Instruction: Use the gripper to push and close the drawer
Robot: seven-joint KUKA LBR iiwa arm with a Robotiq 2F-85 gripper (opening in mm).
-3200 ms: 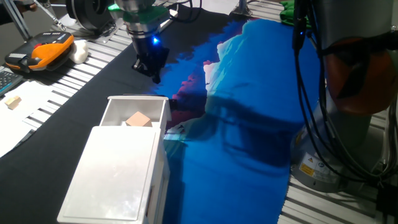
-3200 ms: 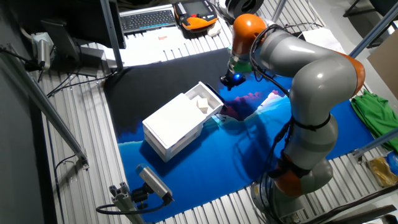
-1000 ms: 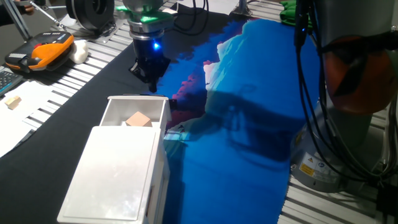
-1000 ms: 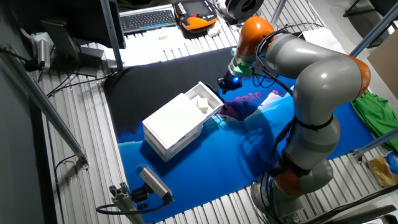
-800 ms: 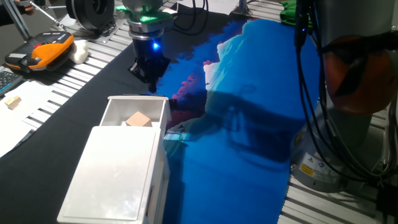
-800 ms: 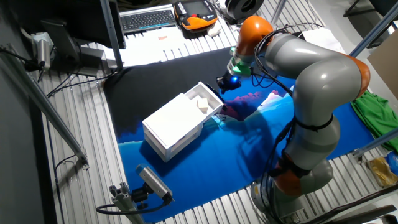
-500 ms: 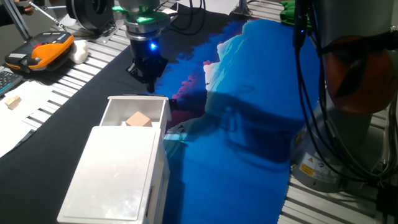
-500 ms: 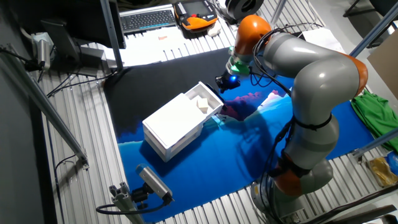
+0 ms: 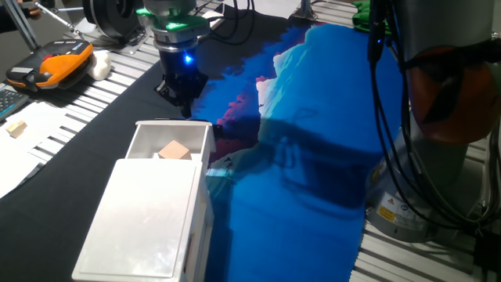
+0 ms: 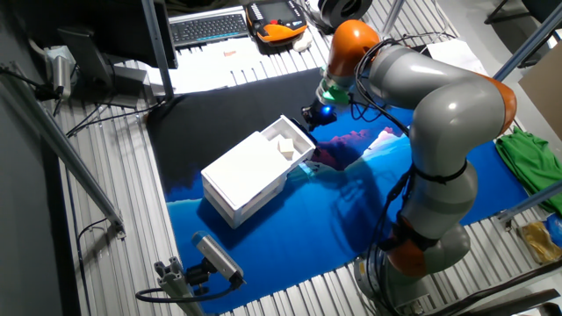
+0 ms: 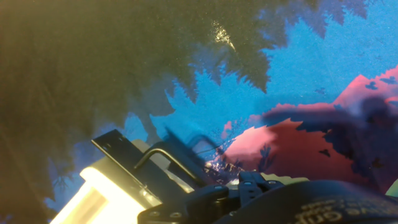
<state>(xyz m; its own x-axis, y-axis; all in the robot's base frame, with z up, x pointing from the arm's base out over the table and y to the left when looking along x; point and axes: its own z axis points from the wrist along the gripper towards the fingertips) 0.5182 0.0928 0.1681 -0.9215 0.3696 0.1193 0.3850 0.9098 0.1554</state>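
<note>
The white drawer [image 9: 174, 135] stands pulled out from the far end of its white casing [image 9: 149, 223], with a tan block [image 9: 174, 150] inside. My black gripper [image 9: 182, 102], blue light glowing under a green ring, hangs just beyond the drawer's front wall, well above the dark cloth, not touching it. Its fingers look pressed together and hold nothing. In the other fixed view the gripper [image 10: 313, 115] is just right of the drawer [image 10: 287, 139]. The hand view shows a brightly lit white edge [image 11: 99, 199] at lower left, with black gripper parts over patterned cloth.
A blue and pink patterned cloth [image 9: 313, 157] covers the table. An orange and black pendant [image 9: 51, 64] and a small white object lie on the slatted surface at the far left. The grey robot base [image 9: 446, 117] and its cables stand at the right.
Over the last second the gripper has shifted slightly left, staying near the drawer's front wall. The drawer and casing have not moved.
</note>
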